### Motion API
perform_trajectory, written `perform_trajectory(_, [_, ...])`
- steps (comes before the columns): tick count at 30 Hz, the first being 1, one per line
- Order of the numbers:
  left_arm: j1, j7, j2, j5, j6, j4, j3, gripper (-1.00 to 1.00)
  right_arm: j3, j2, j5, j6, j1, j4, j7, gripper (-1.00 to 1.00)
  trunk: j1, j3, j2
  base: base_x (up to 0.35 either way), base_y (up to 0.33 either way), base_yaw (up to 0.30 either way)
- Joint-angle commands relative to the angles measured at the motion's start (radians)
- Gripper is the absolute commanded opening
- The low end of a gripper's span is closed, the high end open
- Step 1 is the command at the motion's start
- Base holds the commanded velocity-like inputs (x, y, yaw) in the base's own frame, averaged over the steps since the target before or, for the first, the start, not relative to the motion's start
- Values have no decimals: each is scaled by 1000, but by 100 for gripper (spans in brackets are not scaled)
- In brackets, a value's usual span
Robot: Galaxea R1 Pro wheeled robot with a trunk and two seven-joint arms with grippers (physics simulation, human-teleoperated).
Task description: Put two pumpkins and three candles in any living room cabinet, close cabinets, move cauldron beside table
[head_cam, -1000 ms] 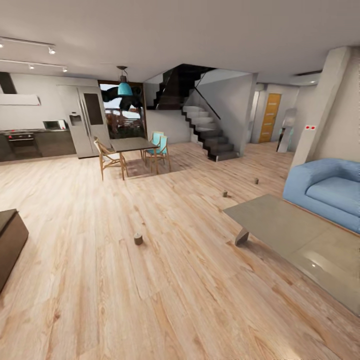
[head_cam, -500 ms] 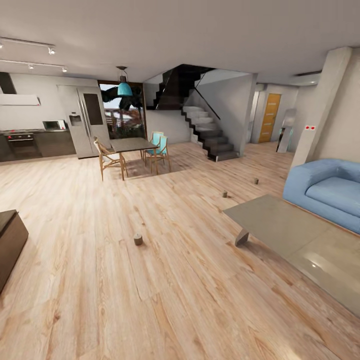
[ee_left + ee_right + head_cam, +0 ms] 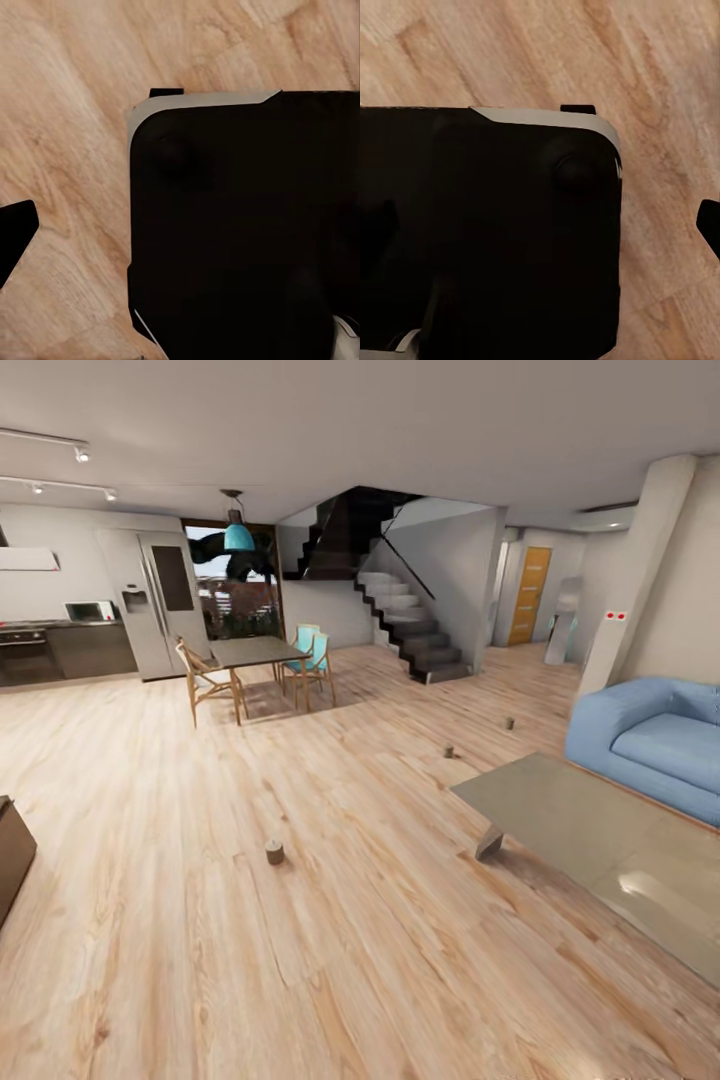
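I see three tiny dark-brown candles on the wood floor, one near [image 3: 274, 851] and two far [image 3: 449, 751] [image 3: 509, 723] by the grey stone table [image 3: 560, 810], but I cannot tell if my grippers are open because the wrist cameras look down at my black base [image 3: 240, 225].

I look out over a wide room with a pale wood-plank floor [image 3: 330, 920] and a plain white ceiling. At the far left sits a kitchen with dark lower units and a steel fridge [image 3: 150, 603]. Beside it, a teal pendant lamp [image 3: 238, 536] hangs over a dark dining table [image 3: 252, 651] with wooden and teal chairs. A dark staircase [image 3: 410, 622] climbs behind. An orange door [image 3: 528, 596] stands farther right, and a blue sofa [image 3: 655, 745] sits against the right wall.
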Motion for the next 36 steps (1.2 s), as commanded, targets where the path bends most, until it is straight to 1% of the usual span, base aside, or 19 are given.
perform_trajectory(1, [0,0,0,0,-3,0,0,100,0,0,0,-4,-1,1,0,100,0,-1,-1,140,222,-249])
perform_trajectory(8, [0,0,0,-1,-3,0,-2,100,0,0,0,-3,-1,1,0,100,0,-1,-1,32,191,-271])
perform_trajectory(15, [0,0,-1,-3,-5,0,-9,100,0,0,0,-2,-1,1,0,100,0,-1,-1,2,19,-289])
perform_trajectory(36, [0,0,-1,-3,-5,1,-10,100,0,0,0,-2,-1,1,0,100,0,-1,-1,0,0,-291])
